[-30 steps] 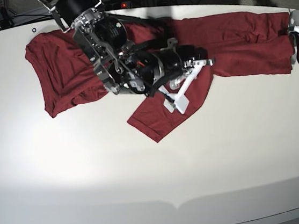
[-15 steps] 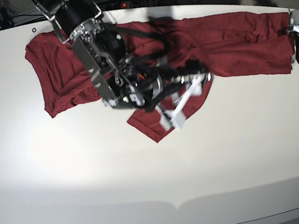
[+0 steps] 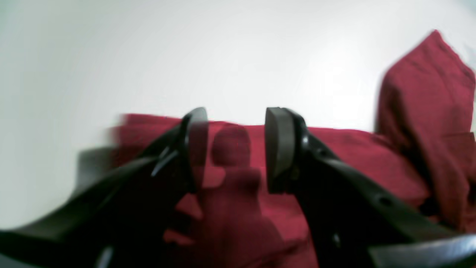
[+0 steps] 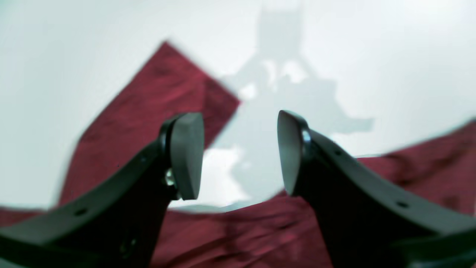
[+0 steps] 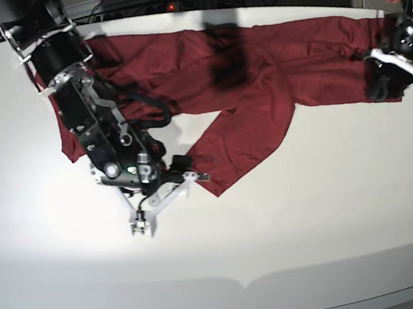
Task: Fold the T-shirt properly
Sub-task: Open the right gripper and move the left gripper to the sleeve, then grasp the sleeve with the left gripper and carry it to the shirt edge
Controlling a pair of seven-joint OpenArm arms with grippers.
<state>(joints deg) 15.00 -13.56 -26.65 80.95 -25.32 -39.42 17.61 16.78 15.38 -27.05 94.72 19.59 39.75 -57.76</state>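
Early stage: T-shirt (image 5: 271, 65) spread along table (image 5: 311, 224) far edge, 10 to 2 o'clock, one sleeve folded down toward centre. Right end effector (image 5: 163, 200) wide apart, empty, over bare table at 9 o'clock of sleeve tip. Left end effector (image 3: 230, 149) parted above fabric at 2 o'clock, gripping nothing. Next: grasp hem, fold.

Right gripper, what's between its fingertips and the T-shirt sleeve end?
In the base view, only air separates the open right gripper from the T-shirt sleeve end.
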